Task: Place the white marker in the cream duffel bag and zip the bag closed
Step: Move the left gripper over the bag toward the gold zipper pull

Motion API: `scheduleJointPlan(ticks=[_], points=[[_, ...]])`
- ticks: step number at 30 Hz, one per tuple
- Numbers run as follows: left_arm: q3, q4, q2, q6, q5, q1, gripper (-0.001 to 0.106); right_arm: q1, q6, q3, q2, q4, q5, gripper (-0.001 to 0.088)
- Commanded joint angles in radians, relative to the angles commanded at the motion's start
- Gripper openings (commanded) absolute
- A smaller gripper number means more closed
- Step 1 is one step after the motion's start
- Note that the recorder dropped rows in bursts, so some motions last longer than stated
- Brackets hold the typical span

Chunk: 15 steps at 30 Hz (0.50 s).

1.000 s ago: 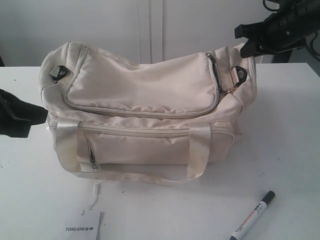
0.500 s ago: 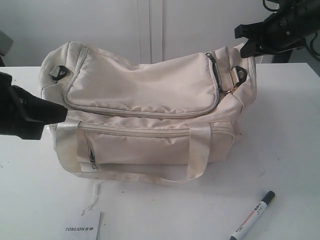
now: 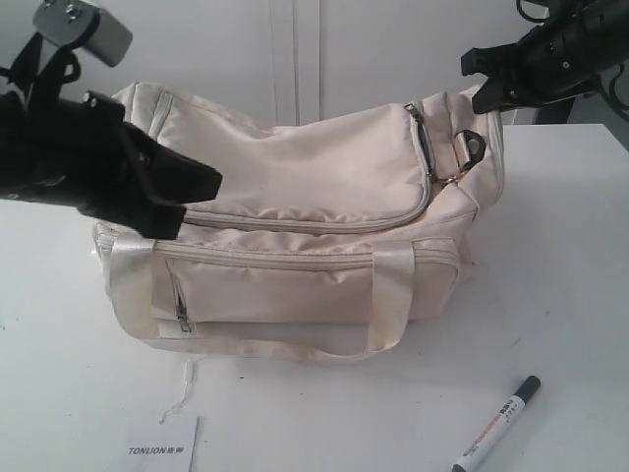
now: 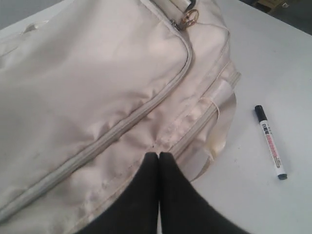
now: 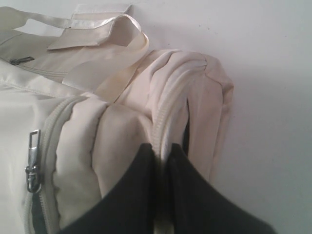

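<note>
The bag (image 3: 295, 177) lies zipped, the right gripper (image 5: 163, 151) pinches its far right end, the closed, empty left gripper (image 4: 159, 158) hovers over its left top, and the marker (image 3: 496, 425) lies near right, so I judge unzipping comes next.

I see the cream duffel bag (image 3: 295, 187) as soft, matt woven cloth, creased; its strap handles (image 3: 393, 285) show a satin sheen. The zip pull (image 5: 32, 163) looks like bright metal, the end ring (image 4: 190, 16) brassy. The white marker (image 4: 270, 142) has a smooth, plastic-looking barrel. The table (image 3: 550, 256) reads plain, matt white.
</note>
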Motion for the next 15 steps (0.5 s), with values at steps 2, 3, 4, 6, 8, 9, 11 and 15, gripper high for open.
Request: scheduleJointPlan(ticks=[2, 3, 4, 6, 8, 9, 11, 15], points=[[-0.031, -0.002, 0.031, 0.015, -0.006, -0.015, 0.0, 0.0, 0.0, 0.0, 0.0, 0.0, 0.0, 0.0], [-0.048, -0.002, 0.048, 0.019, -0.006, -0.024, 0.0, 0.0, 0.0, 0.0, 0.0, 0.0, 0.0, 0.0], [-0.065, -0.002, 0.065, 0.02, -0.006, -0.033, 0.0, 0.0, 0.0, 0.0, 0.0, 0.0, 0.0, 0.0], [-0.1, -0.002, 0.097, 0.021, -0.006, -0.053, 0.0, 0.0, 0.0, 0.0, 0.0, 0.0, 0.0, 0.0], [-0.13, -0.002, 0.13, 0.021, -0.006, -0.076, 0.0, 0.0, 0.0, 0.0, 0.0, 0.0, 0.0, 0.0], [-0.146, -0.002, 0.147, 0.021, -0.011, -0.09, 0.0, 0.0, 0.0, 0.0, 0.0, 0.0, 0.0, 0.0], [-0.173, 0.0, 0.18, 0.021, -0.021, -0.117, 0.0, 0.0, 0.0, 0.0, 0.0, 0.0, -0.002, 0.0], [-0.229, 0.012, 0.238, 0.024, -0.019, -0.147, 0.0, 0.0, 0.0, 0.0, 0.0, 0.0, -0.002, 0.0]])
